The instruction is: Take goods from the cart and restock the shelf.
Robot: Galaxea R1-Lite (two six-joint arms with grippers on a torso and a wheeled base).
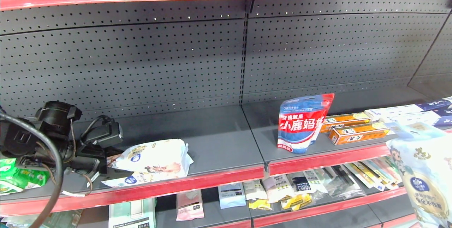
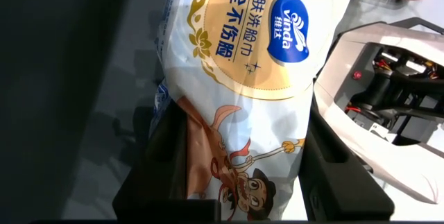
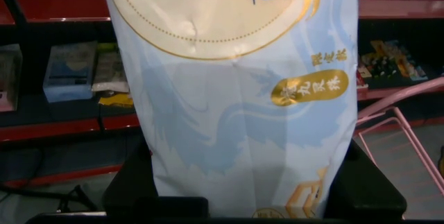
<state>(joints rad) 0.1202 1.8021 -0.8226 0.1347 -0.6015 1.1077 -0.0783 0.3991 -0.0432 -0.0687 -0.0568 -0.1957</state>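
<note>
1. A white soft tissue pack with a cartoon figure (image 1: 155, 159) lies flat at the left of the dark grey shelf deck (image 1: 219, 139), its near edge just beside the red front lip (image 1: 226, 180). If the left claw (image 2: 243, 161) snags the wrapper when it lets go and backs off, the pack could be dragged over that lip.
2. A second white tissue pack with a blue badge (image 1: 427, 157) hangs at the near right, in front of the shelf and not yet on the deck. Held by one end, so soft a pack may sag or twist. A careless swing inward could topple the red-and-blue stand-up pouch (image 1: 303, 124) or shove the orange cartons (image 1: 356, 132) beside it.
3. The left claw is closed on the cartoon pack, and its black fingers (image 2: 170, 148) press the wrapper from both sides. The gap between them is only as wide as the pack itself.
4. The right claw (image 3: 250, 182) likewise grips the second pack, with a dark finger at each flank and the wrapper filling the gap between them. Beyond it are the lower shelves and the pink wire cart (image 3: 409, 134).
</note>
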